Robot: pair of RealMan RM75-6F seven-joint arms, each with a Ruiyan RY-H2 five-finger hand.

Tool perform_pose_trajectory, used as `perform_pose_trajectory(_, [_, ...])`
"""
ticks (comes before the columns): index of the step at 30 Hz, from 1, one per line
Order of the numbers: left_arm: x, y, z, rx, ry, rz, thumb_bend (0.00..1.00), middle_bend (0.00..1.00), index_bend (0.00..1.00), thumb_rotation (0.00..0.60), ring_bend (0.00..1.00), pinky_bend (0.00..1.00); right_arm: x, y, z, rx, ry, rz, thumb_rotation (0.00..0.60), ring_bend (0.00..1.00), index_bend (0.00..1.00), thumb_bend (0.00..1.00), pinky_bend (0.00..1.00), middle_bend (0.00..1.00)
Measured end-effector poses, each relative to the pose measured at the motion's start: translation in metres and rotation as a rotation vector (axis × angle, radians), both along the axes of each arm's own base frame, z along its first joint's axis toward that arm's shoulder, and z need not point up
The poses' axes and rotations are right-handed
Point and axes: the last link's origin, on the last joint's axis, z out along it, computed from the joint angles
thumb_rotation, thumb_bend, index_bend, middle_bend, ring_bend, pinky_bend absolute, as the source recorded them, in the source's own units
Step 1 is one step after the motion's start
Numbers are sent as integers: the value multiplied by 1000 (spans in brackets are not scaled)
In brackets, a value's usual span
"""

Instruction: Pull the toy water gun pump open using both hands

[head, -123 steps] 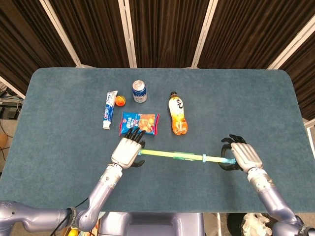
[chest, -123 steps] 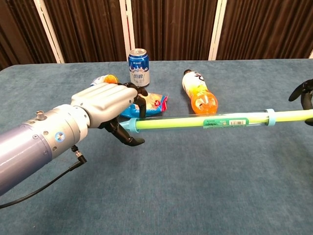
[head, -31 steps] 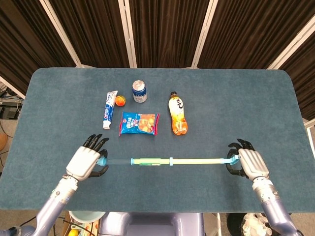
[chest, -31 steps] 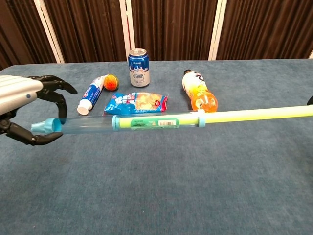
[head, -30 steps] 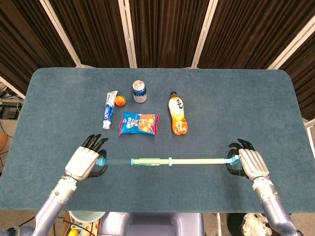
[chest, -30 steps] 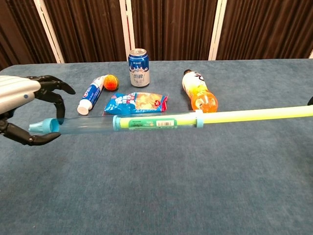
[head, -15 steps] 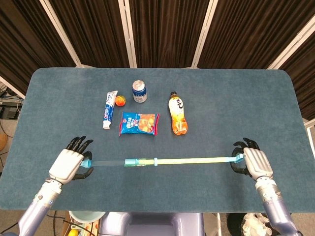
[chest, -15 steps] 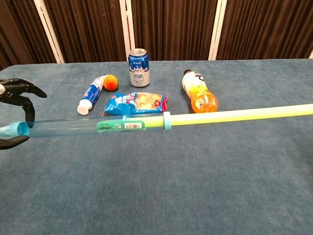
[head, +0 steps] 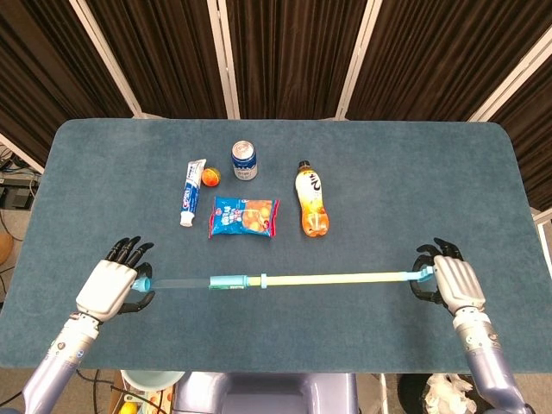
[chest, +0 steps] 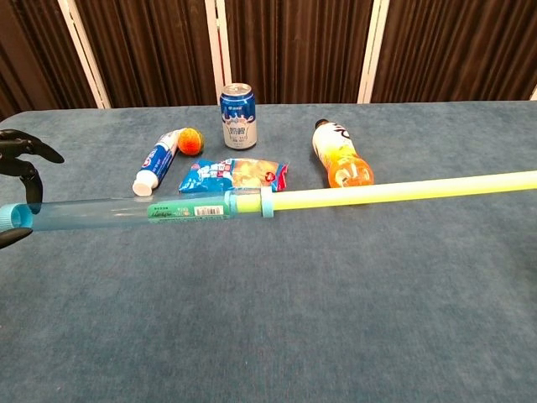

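Water gun: the toy water gun (head: 259, 280) is held above the blue table (head: 388, 190), stretched left to right across its near part, level in the head view.
Barrel: the clear blue tube (chest: 126, 213) forms the left part, with a blue cap at its far-left end and a printed label near its right end.
Pump rod: the yellow-green rod (head: 336, 278) sticks far out of the tube to the right, past a pale blue collar (chest: 266, 202).
Left hand: the left hand (head: 110, 286) grasps the capped left end of the tube, dark fingers (chest: 21, 151) curled around it; the chest view shows only those fingers at its left edge.
Right hand: the right hand (head: 453, 281) grasps the blue handle at the right end of the rod; it shows in the head view only.
Behind the gun, left: a toothpaste tube (head: 191, 191) lies on the table, cap toward the near side, with a small orange ball (head: 210, 178) just beside it.
Behind the gun, middle: a blue can (head: 244, 160) stands upright; nearer, a blue snack packet (head: 245, 216) lies flat.
Behind the gun, right: an orange drink bottle (head: 312, 199) lies on its side, cap pointing far.
Background: dark curtains with pale posts (head: 224, 56) hang beyond the far edge.
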Motion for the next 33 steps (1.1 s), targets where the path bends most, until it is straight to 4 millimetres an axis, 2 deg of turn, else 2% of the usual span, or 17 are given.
perform_pose_trajectory(15, [1, 4, -6, -4, 10, -2, 356, 105, 520, 600, 0, 78, -10, -4, 9, -22, 8, -31, 600, 59, 965, 656, 0, 245])
perform_pose_trajectory(18, [2, 3, -7, -8, 11, -8, 342, 101, 478, 600, 0, 78, -11, -4, 11, -24, 7, -35, 600, 52, 940, 625, 0, 232])
perform_pose_trajectory(19, [3, 3, -8, -10, 10, -8, 319, 94, 425, 600, 0, 78, -11, -4, 11, -25, 7, -37, 600, 43, 905, 602, 0, 213])
perform_pose_trajectory(20, [3, 3, -8, -11, 9, -9, 296, 86, 379, 600, 0, 78, -12, -4, 12, -25, 8, -39, 600, 26, 804, 549, 0, 167])
perform_pose_trajectory(21, [4, 3, -8, -12, 9, -10, 250, 69, 296, 600, 0, 78, -12, -4, 12, -23, 10, -41, 600, 10, 580, 483, 0, 104])
perform_pose_trajectory(22, [4, 2, -8, -14, 11, -11, 216, 57, 236, 600, 0, 78, -13, -3, 12, -15, 15, -44, 600, 3, 476, 438, 0, 65])
perform_pose_trajectory(23, [4, 2, -9, -18, 14, -12, 173, 39, 153, 600, 0, 78, -14, -3, 12, -7, 20, -48, 600, 0, 328, 379, 0, 23])
perform_pose_trajectory(24, [4, 2, -9, -21, 14, -13, 143, 26, 93, 600, 0, 78, -15, -2, 12, 2, 23, -53, 600, 0, 250, 348, 0, 7])
perform_pose_trajectory(25, [5, 2, -9, -24, 14, -14, 115, 15, 39, 600, 0, 77, -16, -1, 11, 15, 26, -59, 600, 0, 230, 313, 0, 0])
perform_pose_trajectory(26, [5, 2, -9, -26, 12, -15, 101, 9, 18, 600, 0, 76, -16, -1, 11, 24, 28, -62, 600, 0, 164, 291, 0, 0])
perform_pose_trajectory(27, [6, 1, -10, -28, 9, -15, 82, 3, 3, 600, 0, 73, -17, -1, 11, 31, 31, -64, 600, 0, 99, 269, 0, 0])
perform_pose_trajectory(29, [8, 0, -11, -35, 1, -14, 67, 0, 0, 600, 0, 68, -17, 0, 11, 40, 38, -61, 600, 0, 39, 242, 0, 0])
perform_pose_trajectory(33, [11, -2, -12, -45, -11, -15, 65, 0, 0, 600, 0, 68, -16, 0, 12, 35, 42, -48, 600, 0, 27, 225, 0, 0])
